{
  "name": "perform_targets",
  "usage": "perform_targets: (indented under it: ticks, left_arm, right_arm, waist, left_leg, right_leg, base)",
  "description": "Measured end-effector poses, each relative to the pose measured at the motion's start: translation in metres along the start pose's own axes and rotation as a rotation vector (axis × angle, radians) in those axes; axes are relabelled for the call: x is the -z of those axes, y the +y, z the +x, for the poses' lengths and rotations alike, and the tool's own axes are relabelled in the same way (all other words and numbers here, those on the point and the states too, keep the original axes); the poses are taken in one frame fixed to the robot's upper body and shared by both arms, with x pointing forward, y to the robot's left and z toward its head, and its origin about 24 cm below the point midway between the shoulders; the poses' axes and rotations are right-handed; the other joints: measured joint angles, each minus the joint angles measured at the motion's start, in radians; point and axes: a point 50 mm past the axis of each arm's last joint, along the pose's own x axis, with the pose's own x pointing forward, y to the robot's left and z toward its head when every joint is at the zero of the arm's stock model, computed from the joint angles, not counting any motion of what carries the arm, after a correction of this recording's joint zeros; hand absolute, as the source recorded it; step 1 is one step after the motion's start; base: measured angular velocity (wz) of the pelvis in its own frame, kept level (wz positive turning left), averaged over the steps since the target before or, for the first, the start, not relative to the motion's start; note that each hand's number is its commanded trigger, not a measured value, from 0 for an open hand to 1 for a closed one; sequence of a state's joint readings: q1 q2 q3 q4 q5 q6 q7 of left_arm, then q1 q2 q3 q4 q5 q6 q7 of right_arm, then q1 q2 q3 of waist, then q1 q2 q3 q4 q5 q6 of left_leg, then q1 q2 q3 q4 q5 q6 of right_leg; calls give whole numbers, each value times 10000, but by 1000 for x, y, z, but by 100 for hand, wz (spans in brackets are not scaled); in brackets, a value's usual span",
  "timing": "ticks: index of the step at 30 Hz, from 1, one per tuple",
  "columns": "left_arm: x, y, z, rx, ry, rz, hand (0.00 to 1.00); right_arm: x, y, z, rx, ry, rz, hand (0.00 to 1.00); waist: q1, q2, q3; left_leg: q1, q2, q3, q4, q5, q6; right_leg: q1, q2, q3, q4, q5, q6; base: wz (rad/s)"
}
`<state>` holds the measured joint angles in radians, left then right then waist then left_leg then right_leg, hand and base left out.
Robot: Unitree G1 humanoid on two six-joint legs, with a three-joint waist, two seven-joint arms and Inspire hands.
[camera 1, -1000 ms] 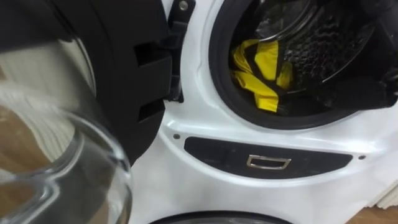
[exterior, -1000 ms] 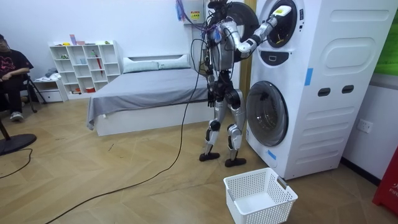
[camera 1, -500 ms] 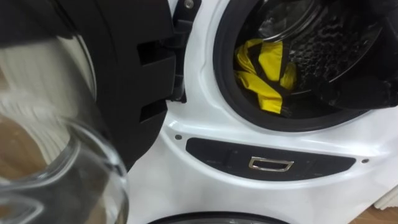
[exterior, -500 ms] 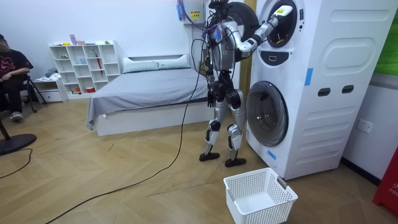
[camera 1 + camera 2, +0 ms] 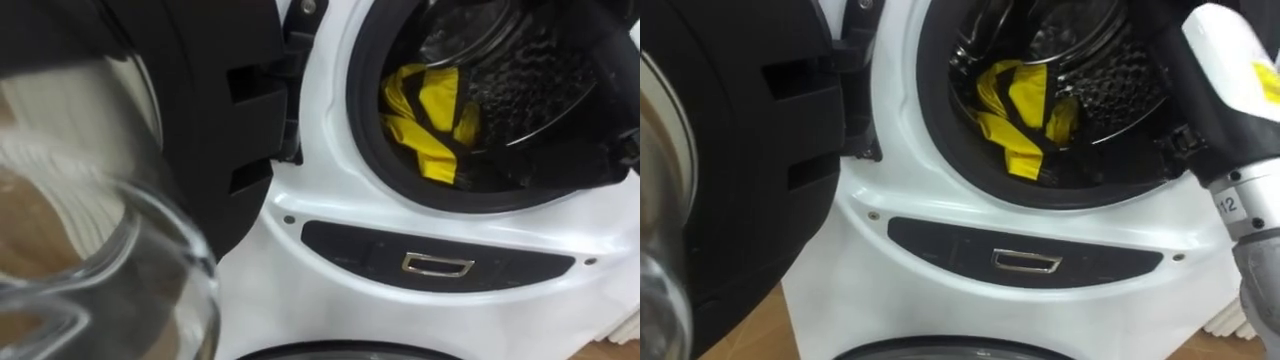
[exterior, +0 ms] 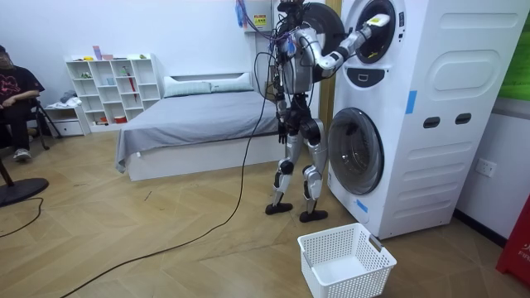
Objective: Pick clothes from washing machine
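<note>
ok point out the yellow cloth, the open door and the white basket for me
yellow cloth (image 5: 438,100): left eye view, on its upper fold
open door (image 5: 190,110): left eye view, on its black inner frame
white basket (image 6: 352,283): room view, on its front wall

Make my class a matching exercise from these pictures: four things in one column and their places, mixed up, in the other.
Things
1. yellow garment
2. white basket
3. black door
4. bed

Places
A. on the wooden floor, before the stacked machines
B. inside the upper drum
C. swung open, left of that drum
D. beside the white shelf

Pairs: 1-B; 2-A; 3-C; 4-D
</note>
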<state>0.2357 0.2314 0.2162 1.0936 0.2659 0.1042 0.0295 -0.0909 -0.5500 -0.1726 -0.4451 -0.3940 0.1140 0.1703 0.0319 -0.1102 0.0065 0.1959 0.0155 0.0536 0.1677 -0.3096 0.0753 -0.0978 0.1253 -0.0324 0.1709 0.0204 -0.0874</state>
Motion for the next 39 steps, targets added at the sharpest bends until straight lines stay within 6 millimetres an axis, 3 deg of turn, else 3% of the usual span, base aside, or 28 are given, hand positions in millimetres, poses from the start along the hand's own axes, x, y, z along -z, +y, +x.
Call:
perform_targets:
  ticks: [1,7,15,17,19,21,23,25,27,32,38,39]
  left_arm:
    - [-3,1,0,-19,-82,105,0]
    - [-5,4,1,-65,27,309,0]
    - [-5,1,1,149,228,879,0]
    - [-6,0,0,260,231,1050,0]
    - [-5,-1,-1,376,254,1093,0]
    - [-7,-2,-1,430,270,1132,0]
    - [-9,-1,-1,440,172,1134,0]
    - [-13,-3,-1,546,34,1201,0]
    - [-14,-3,-1,575,14,1199,0]
    - [-13,-3,-1,731,127,1206,0]
    - [-12,2,-1,851,314,1250,0]
    - [-14,3,-1,817,263,1307,0]
  right_arm:
    - [9,7,2,-384,448,132,0]
    - [20,14,22,-671,1084,341,0]
    - [35,26,40,-1227,1589,824,0]
    - [39,29,40,-1335,1812,861,0]
    - [39,31,41,-1410,1799,871,0]
    - [37,32,42,-1425,1660,920,0]
    - [35,35,43,-1511,1589,915,0]
    - [35,36,44,-1478,1577,902,0]
    - [35,35,45,-1440,1589,888,0]
    - [41,34,44,-1548,1828,940,0]
    - [49,41,49,-2823,2112,1182,0]
    - [52,42,51,-3075,2205,1246,40]
  waist:
    - [73,-43,28]
    - [403,-65,17]
    - [558,-57,22]
    - [561,-50,25]
    - [585,-56,28]
    - [563,-64,37]
    - [561,-48,37]
    - [587,-49,37]
    - [640,-44,34]
    - [696,-4,11]
    - [731,20,-3]
    - [766,17,-3]
  left_leg:
    - [-12,5,16,-3,0,0]
    - [-37,40,-7,-22,-10,-13]
    - [280,80,-71,11,-11,-14]
    - [417,85,-141,12,-23,-24]
    - [540,70,-222,63,-105,-118]
    - [522,63,-350,217,-169,-215]
    - [510,92,-403,242,-137,-295]
    - [391,137,-420,269,-98,-356]
    - [310,155,-420,303,-77,-384]
    - [189,130,-702,392,-67,-389]
    - [240,106,-790,461,-10,-391]
    - [261,106,-825,460,-5,-394]
  right_leg:
    - [-11,1,-1,-1,1,-1]
    - [-22,13,-29,-18,-5,-2]
    - [271,-53,-263,189,-90,1]
    - [258,-252,-593,952,-707,162]
    - [281,-535,-775,1914,-1599,442]
    - [350,-476,-761,1732,-1778,492]
    - [560,-319,-720,1299,-1623,331]
    - [668,-253,-774,874,-1290,5]
    - [704,-230,-823,713,-1073,-126]
    - [858,-279,-1047,329,-877,-55]
    - [1008,-315,-1102,282,-765,-138]
    - [1071,-321,-1113,223,-752,-99]
  base:
    - [0]
    - [1]
    - [3]
    - [22]
    - [15]
    - [11]
    - [6]
    - [0]
    - [-4]
    - [10]
    - [5]
    - [7]
